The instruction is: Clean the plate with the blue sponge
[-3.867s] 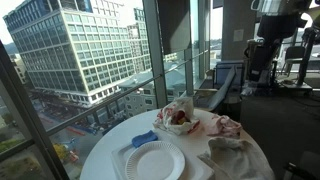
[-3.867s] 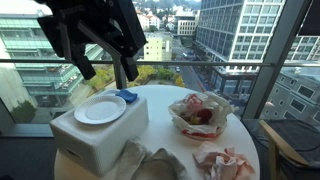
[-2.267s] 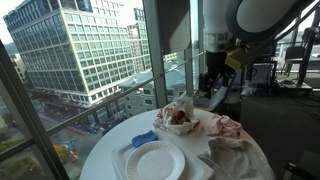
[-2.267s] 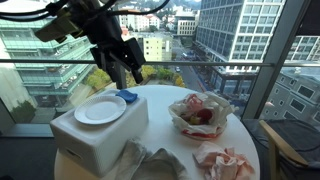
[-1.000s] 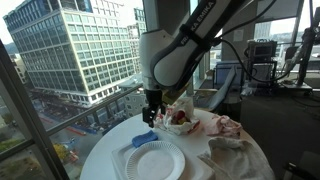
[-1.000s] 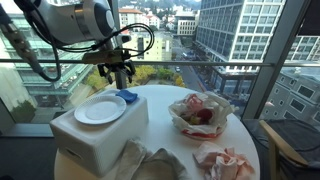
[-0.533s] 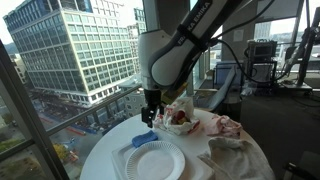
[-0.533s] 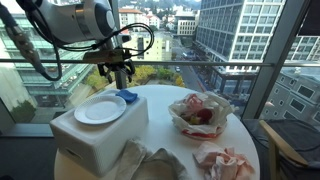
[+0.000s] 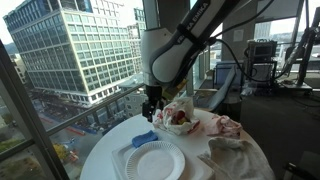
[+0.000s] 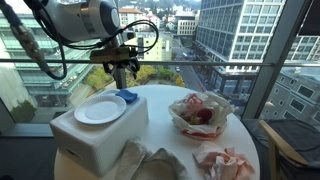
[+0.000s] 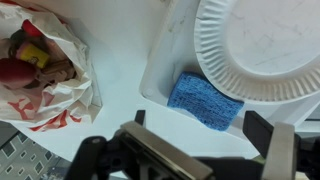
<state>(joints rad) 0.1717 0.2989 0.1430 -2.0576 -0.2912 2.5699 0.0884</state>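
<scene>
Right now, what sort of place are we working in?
Probably a high-floor office or lounge: floor-to-ceiling windows, city high-rises outside, and a round white table.

The gripper (image 9: 151, 117) hangs just above the blue sponge (image 9: 145, 138), beside the white plate (image 9: 157, 161).

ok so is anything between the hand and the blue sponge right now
Nothing visible. In the wrist view the open hand hangs above the blue sponge, which lies uncovered on the white box beside the paper plate. The bag sits off to one side.
</scene>
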